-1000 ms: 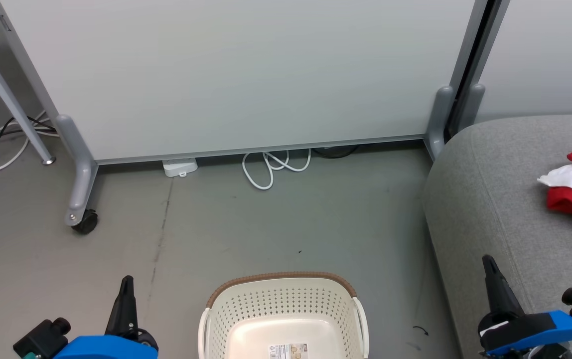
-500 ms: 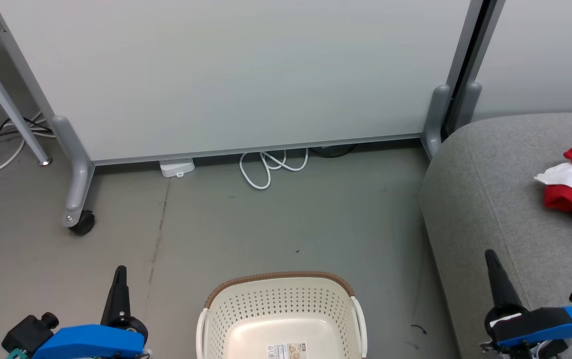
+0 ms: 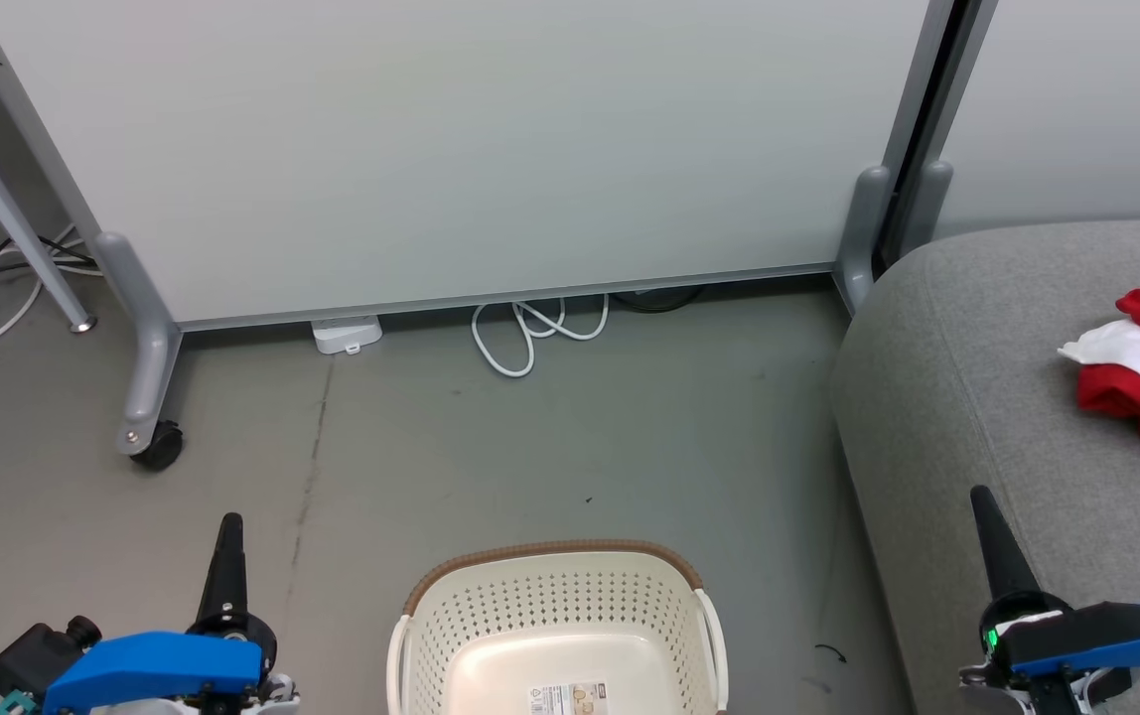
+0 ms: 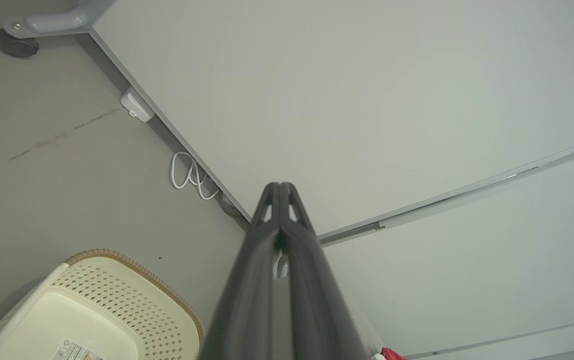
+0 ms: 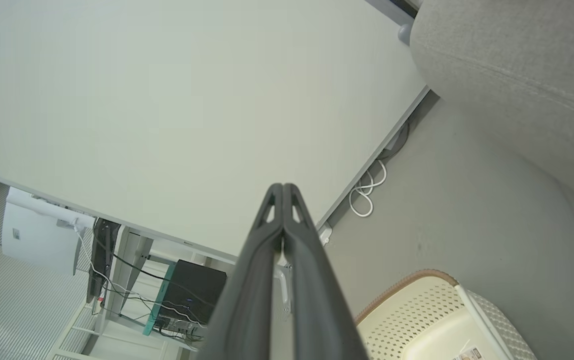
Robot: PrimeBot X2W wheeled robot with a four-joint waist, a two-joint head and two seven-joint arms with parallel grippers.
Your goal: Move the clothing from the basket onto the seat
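- Both grippers stand a little higher in the head view than a second ago, and the left gripper (image 3: 229, 536) has also drifted left.
- Panel (image 3: 481, 149), cable (image 3: 530, 338) and sofa (image 3: 977, 397) have all slid slightly left in that view, so the camera has turned a little and these things have not moved.
- Left jaws are pressed together on nothing. In the left wrist view the fingertips meet in front of the panel.
- The right gripper (image 3: 987, 511) also has its jaws closed and empty. In the head view it sits over the sofa's near edge.
- The clothing (image 3: 1126, 397) lies as a crumpled red and white heap on the sofa. It is cut off by the right edge of the head view and is well apart from both grippers.
- The basket (image 3: 555, 551) stands on the floor (image 3: 530, 447) at the bottom of the head view, between the two grippers and near the sofa's side.
- Its cream bottom shows, with a label (image 3: 570, 698) on it.
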